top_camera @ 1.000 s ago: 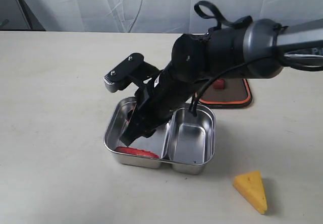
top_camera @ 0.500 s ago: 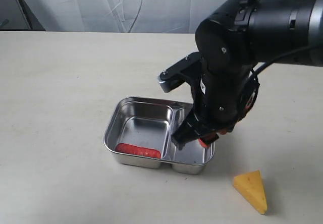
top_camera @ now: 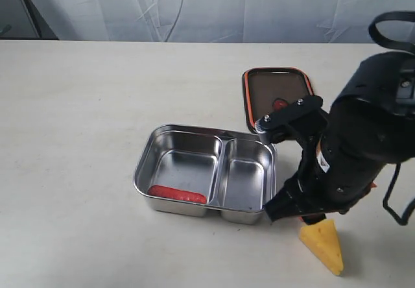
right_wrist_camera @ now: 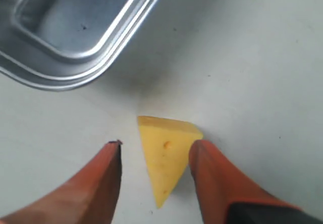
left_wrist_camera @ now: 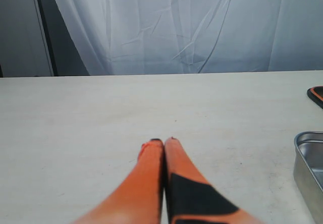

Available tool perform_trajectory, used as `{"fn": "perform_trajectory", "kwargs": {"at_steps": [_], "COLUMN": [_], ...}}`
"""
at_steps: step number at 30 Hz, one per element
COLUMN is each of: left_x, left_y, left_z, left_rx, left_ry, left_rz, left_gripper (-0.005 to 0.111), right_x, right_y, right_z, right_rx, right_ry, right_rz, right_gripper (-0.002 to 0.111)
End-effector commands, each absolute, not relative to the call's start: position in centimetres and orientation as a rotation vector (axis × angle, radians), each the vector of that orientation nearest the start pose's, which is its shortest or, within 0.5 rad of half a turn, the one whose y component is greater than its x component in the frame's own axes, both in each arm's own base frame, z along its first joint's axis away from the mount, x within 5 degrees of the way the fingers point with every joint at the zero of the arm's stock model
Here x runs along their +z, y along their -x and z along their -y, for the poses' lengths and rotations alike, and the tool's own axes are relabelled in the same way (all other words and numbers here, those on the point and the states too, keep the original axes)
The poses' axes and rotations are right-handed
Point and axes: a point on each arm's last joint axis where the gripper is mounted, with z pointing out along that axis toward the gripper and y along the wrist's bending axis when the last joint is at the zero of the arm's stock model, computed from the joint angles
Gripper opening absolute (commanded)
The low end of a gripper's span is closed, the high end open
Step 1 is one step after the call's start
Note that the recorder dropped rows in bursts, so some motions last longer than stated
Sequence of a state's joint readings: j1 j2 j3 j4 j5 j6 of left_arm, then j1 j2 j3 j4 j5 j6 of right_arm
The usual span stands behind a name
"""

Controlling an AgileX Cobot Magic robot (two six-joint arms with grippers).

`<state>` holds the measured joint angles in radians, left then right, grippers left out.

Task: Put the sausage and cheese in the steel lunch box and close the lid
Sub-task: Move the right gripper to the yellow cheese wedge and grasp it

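Roughly a third of the job looks done. The sausage (top_camera: 177, 194) lies inside the steel lunch box (top_camera: 146, 165), in the compartment farther from the right end effector (right_wrist_camera: 157, 146). The nearer compartment is bare metal with nothing in it.

The cheese (right_wrist_camera: 166, 153) is not yet in the box. It sits on the table (top_camera: 78, 106), below the right end effector's two orange fingers (right_wrist_camera: 103, 183). That end effector is part open and still above the wedge, not yet down around it. One finger looks very close to a corner of the cheese in the right wrist view, but they do not touch. The corner of the box is just ahead of the fingertips, near the cheese but apart from it.

The lid (top_camera: 259, 100) lies flat on the table, just beside the far edge of the box and well apart from the right end effector. Its orange seal and centre tab face up.

The left end effector (left_wrist_camera: 164, 142) is closed on nothing, its fingers pressed together over bare table, with the rim of the box off to one side of it.

What is left, by this judgement, is to grip the cheese, carry it into the box, then fetch the lid and seat it on the box.
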<state>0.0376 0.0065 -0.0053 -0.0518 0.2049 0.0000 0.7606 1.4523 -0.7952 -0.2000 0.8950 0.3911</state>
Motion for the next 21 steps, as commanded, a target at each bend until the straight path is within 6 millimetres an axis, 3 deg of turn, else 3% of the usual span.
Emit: {"fn": "perform_trajectory", "kwargs": {"at_steps": [1,6,12,21], "left_x": [19.6,19.6,19.6,19.6], "left_y": [-5.6,-5.6,-5.6,-5.6], "left_z": [-0.1,-0.1,-0.1,-0.1], "left_rx": [-0.024,-0.024,-0.024,-0.024], "left_ry": [0.071,0.071,0.071,0.071], "left_rz": [-1.675,-1.675,-1.675,-1.675], "left_gripper": [0.0,0.0,0.0,0.0], "right_x": [18.2,16.4,16.3,16.3], "right_y": [-17.6,-17.6,-17.2,-17.0], "right_z": [-13.6,-11.5,-12.3,-11.9], "right_rx": [-0.073,0.0,0.188,0.13], "right_ry": [0.586,0.43,0.501,0.534], "right_rz": [-2.923,-2.984,-2.996,-3.03], "right_gripper": [0.045,0.045,0.045,0.045]}}
